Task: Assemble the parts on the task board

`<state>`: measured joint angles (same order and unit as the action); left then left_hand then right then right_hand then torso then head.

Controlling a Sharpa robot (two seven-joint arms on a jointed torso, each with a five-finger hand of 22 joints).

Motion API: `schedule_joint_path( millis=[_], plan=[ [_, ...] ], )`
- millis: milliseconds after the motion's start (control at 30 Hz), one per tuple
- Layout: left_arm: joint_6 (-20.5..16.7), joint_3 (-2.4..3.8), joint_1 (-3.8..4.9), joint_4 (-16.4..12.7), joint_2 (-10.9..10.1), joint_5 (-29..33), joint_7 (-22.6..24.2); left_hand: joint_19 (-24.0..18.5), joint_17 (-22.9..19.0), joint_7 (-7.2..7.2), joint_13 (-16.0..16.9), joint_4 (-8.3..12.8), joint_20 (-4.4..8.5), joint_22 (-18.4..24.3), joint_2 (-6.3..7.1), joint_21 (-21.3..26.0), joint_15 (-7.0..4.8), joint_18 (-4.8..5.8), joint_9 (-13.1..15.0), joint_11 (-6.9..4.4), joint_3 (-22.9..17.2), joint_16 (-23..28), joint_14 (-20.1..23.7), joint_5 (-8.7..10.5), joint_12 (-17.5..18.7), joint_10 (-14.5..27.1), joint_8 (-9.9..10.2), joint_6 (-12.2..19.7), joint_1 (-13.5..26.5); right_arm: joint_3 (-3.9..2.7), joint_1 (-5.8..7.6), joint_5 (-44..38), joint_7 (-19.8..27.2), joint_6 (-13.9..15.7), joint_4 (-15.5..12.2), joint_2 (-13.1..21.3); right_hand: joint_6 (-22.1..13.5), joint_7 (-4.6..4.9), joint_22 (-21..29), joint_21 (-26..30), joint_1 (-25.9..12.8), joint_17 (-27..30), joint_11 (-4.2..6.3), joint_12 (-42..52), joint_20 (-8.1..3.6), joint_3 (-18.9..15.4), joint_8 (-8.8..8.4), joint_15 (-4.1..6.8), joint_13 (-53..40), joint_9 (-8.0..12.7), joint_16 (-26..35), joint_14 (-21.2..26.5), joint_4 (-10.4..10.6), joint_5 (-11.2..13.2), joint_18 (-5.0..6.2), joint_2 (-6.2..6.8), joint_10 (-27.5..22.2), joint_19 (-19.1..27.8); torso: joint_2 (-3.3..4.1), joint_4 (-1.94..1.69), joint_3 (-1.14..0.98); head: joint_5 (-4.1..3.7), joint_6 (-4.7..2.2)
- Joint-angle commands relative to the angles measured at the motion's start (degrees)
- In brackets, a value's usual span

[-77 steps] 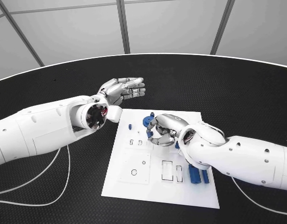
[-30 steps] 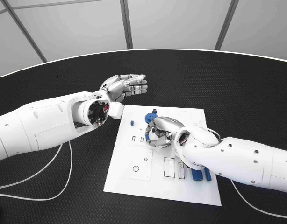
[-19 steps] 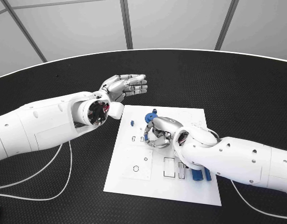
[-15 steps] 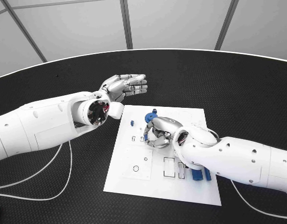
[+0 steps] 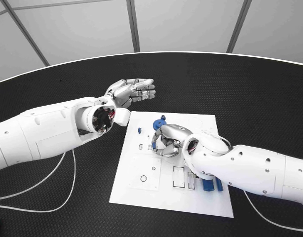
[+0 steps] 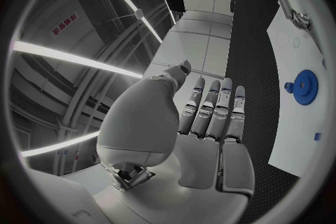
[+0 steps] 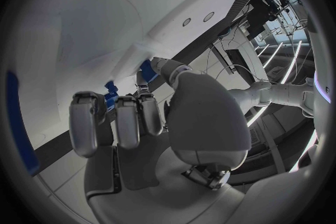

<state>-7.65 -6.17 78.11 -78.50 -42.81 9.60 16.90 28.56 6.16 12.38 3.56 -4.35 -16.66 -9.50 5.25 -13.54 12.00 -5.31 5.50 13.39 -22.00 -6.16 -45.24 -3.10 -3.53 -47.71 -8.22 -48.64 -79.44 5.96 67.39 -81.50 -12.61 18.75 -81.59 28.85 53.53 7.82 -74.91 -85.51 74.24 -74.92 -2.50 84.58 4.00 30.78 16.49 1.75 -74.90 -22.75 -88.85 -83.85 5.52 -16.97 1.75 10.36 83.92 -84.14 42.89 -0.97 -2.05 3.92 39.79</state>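
Right hand busy on the task board, left one idle

Head view: right hand point(image 5: 168, 140) curled over the task board point(image 5: 144, 192), pinching a small blue part point(image 5: 153, 144); left hand point(image 5: 132, 91) empty, fingers straight, over the table point(image 5: 251, 89). Left wrist view: blue gear point(image 6: 304, 87) on board. Right wrist view: fingertips point(image 7: 143, 102) hold the part.

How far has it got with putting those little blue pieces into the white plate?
Not done yet: a blue gear sits at the far end of the task board, with a small blue piece beside it. In hand: the right robot hand pinches a blue part over the board's middle. Left: two blue bars lie at the right edge and several slots look empty. The left robot hand hovers open, off the board.
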Motion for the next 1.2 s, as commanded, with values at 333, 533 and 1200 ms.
schedule_joint_path(
  millis=[333, 533, 1200],
  plan=[
    [0.05, 0.0, 0.0, 0.07, 0.0, 0.0, -0.05, 0.37, 0.08, 3.75, 0.08, 0.06, -0.11, 0.07, -0.49, 0.23, 0.15, -1.01, -0.07, 0.37, -0.29, -0.02, 0.06, 0.15, -0.27, -0.03, 0.25, -0.26, 0.06, 0.0, 0.0, 0.0, 0.1, 0.19, 0.01, 0.01, -2.49, 0.93, -9.83, 0.49, -1.27, -11.93, -1.23, -1.65, 0.92, 0.0, -1.23, -1.05, -9.19, 0.62, 0.05, -5.46, -0.61, 0.24, -0.23, 0.89, 0.21, -3.33, 0.04, 0.01, -0.03, -0.04, 0.01],
    [0.09, 0.0, 0.0, 0.1, 0.0, 0.0, -0.07, 0.37, 0.08, 3.75, 0.08, 0.06, -0.11, 0.07, -0.49, 0.23, 0.15, -1.01, -0.07, 0.37, -0.29, -0.02, 0.06, 0.15, -0.27, -0.03, 0.25, -0.26, 0.06, 0.0, 0.0, 0.0, 0.24, 0.34, -0.02, 0.02, -3.45, 1.33, -9.82, 0.52, -1.84, -11.97, -1.62, -2.22, 1.25, -0.27, -1.65, -1.4, -8.69, 0.89, 0.04, -5.46, -0.71, 0.44, -0.23, 1.58, -0.35, -3.31, 0.04, 0.0, -0.02, -0.06, 0.03],
    [0.29, 0.0, 0.0, 0.26, -0.11, 0.0, -0.19, 0.99, 0.11, 3.72, 0.09, -0.01, -0.1, 0.43, -0.31, 0.42, 0.15, -1.05, -0.09, 0.36, -0.52, -0.07, 0.14, 0.15, -0.29, 0.01, 0.27, -0.28, 0.19, -0.02, 0.0, 0.0, 2.53, 4.89, -3.3, 2.22, -7.8, 2.25, -9.51, 1.0, -2.86, -11.76, -2.58, -4.89, 2.26, -5.66, -3.36, -2.32, -6.07, 2.86, 0.14, -5.37, -0.12, 6.12, -0.1, 3.23, -3.02, -3.07, 0.04, -0.04, -0.07, -0.16, 0.0]
  ],
)
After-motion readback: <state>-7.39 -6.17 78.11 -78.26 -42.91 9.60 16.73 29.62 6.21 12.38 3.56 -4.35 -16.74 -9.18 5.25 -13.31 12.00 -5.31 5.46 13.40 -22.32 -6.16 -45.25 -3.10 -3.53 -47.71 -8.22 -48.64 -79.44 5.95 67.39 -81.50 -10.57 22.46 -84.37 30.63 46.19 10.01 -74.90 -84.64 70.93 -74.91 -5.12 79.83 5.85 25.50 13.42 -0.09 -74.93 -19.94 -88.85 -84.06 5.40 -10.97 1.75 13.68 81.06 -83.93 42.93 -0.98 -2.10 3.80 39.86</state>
